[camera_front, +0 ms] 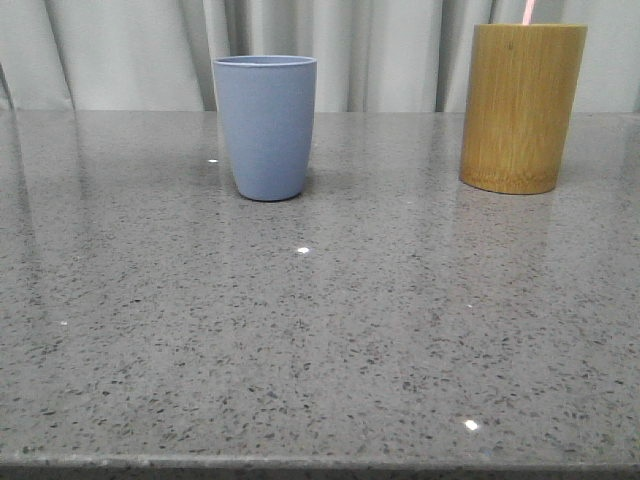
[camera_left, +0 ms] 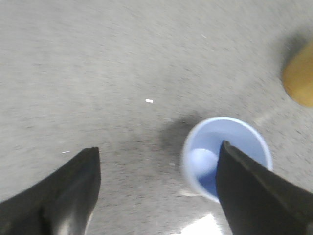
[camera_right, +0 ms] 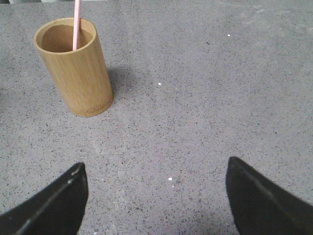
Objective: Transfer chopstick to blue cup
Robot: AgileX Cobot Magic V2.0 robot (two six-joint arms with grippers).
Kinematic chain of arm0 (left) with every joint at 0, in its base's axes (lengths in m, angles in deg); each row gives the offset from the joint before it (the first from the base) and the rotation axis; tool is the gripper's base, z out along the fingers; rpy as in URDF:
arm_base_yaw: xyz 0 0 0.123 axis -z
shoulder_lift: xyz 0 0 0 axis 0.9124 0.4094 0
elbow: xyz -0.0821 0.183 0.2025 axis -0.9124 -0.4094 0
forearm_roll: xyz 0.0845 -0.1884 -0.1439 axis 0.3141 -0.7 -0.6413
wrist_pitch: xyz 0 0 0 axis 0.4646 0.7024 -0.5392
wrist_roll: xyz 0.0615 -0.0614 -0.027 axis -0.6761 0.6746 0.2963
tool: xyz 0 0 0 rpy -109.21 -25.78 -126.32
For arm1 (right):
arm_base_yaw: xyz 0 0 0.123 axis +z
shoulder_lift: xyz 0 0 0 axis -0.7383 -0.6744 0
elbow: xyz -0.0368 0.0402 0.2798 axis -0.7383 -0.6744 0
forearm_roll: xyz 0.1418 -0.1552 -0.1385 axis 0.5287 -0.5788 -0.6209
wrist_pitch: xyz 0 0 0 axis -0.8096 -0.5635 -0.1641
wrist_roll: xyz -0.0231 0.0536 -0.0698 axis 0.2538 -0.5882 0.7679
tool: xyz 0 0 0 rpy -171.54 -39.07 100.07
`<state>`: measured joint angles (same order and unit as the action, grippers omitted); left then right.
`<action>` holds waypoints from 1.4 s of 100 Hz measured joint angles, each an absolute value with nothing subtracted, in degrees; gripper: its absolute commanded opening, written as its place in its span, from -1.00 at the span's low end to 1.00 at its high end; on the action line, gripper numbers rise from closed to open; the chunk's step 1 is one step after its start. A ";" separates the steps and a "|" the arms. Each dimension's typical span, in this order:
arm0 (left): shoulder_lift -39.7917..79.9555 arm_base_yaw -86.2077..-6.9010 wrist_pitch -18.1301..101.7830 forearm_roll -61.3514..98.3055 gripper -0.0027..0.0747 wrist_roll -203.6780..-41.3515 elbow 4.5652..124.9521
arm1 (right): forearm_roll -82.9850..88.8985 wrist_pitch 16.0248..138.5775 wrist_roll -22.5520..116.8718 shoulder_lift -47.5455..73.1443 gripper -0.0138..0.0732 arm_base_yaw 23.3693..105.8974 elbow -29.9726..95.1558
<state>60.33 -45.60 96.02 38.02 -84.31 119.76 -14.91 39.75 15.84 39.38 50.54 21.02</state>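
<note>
Chopstick (camera_right: 77,23), thin pale pink, stands in bamboo cup (camera_right: 76,68); both pincers (camera_left: 156,181) (camera_right: 156,191) spread wide, empty.

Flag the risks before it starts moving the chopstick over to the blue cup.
1. The chopstick is thin and stands inside the bamboo holder; the right hand, open and well back from it, could miss the pinch or tip the holder.
2. The blue cup is light-looking and narrow at its base; a tilted chopstick striking the rim may topple it.
3. The left hand hangs open right over the cup, possibly blocking the drop.
</note>
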 measured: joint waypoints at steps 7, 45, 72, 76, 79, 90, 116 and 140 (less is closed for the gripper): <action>57.68 -48.77 96.02 37.83 0.32 -84.58 118.77 | -15.01 39.38 15.84 39.38 0.66 50.54 21.02; 35.29 -60.18 88.20 37.67 0.32 -85.31 91.65 | -15.13 38.79 15.84 39.38 0.66 50.54 21.02; 15.45 -60.82 79.22 37.54 0.32 -85.31 63.92 | -15.13 38.47 15.84 39.38 0.66 50.54 21.02; 12.51 -60.82 78.47 37.54 0.32 -85.31 61.01 | -15.13 38.33 15.84 39.38 0.66 50.54 21.02; 10.62 -60.82 77.65 37.54 0.32 -85.31 58.41 | -15.13 38.33 15.84 39.38 0.66 50.54 21.02; 3.61 -60.85 76.72 37.50 0.32 -85.20 52.75 | -15.13 38.20 15.84 39.38 0.66 50.54 21.02; -3.54 -60.94 76.02 37.50 0.32 -85.10 48.94 | -10.92 46.69 15.84 38.94 0.66 50.54 21.02; -3.62 -60.94 75.80 37.41 0.32 -85.10 48.94 | -8.75 59.94 15.84 32.83 0.66 50.65 21.02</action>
<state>-3.62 -60.94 75.80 37.41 -85.10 48.94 -8.75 59.94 15.84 32.83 50.65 21.02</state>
